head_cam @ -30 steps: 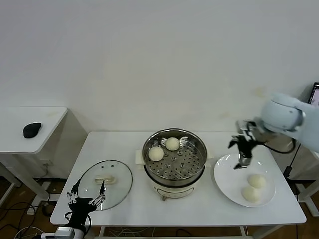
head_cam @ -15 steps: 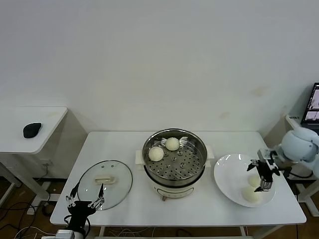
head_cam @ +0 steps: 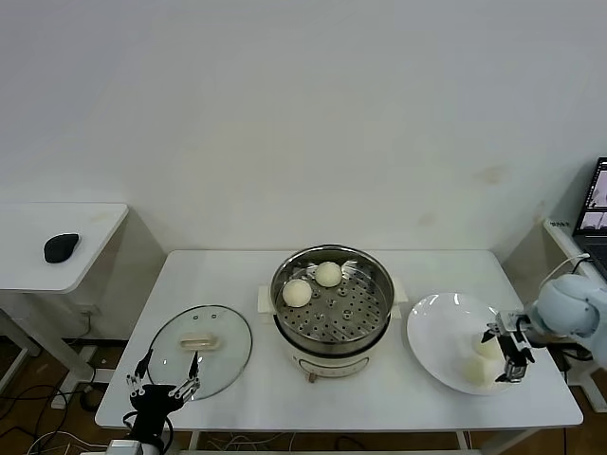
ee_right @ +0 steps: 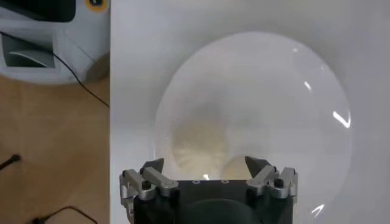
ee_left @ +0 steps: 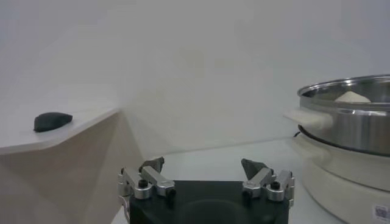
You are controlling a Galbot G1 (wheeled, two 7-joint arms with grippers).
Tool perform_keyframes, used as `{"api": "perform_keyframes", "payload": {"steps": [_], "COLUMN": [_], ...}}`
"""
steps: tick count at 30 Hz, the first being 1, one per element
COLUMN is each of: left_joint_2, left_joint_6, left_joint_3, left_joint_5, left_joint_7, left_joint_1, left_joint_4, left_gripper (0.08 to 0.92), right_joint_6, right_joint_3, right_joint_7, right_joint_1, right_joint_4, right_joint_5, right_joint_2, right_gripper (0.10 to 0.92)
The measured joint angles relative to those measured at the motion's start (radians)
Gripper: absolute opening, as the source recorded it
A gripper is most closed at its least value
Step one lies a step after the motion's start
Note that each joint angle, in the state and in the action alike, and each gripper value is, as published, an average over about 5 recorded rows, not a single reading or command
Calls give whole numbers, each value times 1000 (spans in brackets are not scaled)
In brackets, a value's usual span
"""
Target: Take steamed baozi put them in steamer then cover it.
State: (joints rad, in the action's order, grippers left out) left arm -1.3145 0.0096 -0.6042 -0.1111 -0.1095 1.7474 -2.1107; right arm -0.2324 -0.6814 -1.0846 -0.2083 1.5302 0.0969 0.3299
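Right now the right gripper (head_cam: 509, 353), jaws spread and holding nothing, hangs just over two steamed baozi (ee_right: 200, 147) on the white plate (head_cam: 438, 332), at 3 o'clock from the steamer (head_cam: 332, 301); left gripper (head_cam: 161, 382) idles spread-jawed by the cover (head_cam: 200, 340).

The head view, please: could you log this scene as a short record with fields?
steamer: mid-table, uncovered
baozi in steamer: two, on the perforated tray
plate: right of steamer, two baozi
cover: flat on table, left of steamer
right end effector: open, over plate's baozi
left end effector: open, near table's front-left edge, idle
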Motion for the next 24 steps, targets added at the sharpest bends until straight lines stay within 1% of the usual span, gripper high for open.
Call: {"api": "perform_keyframes", "payload": {"steps": [5, 11, 20, 24], "left_joint_2": [-2, -5, -5, -5], "left_joint_6": [0, 0, -1, -1], "left_joint_3": [-1, 0, -2, -2], "left_joint_5": [-1, -1, -2, -2], "left_joint_7": [0, 0, -1, -1], "left_joint_1": [0, -5, -5, -6], "left_joint_4": [1, 6, 7, 7], "left_gripper": [823, 823, 823, 823], "right_joint_6": [2, 5, 2, -2], "right_joint_3": [32, 57, 76, 79], "right_joint_7": [9, 25, 43, 44], "right_joint_1": [-55, -93, -115, -121], "right_joint_4": [-29, -58, -83, -86], "right_joint_5": [30, 51, 62, 66], "right_joint_2": [27, 54, 87, 92], "right_gripper": [808, 755, 718, 685]}}
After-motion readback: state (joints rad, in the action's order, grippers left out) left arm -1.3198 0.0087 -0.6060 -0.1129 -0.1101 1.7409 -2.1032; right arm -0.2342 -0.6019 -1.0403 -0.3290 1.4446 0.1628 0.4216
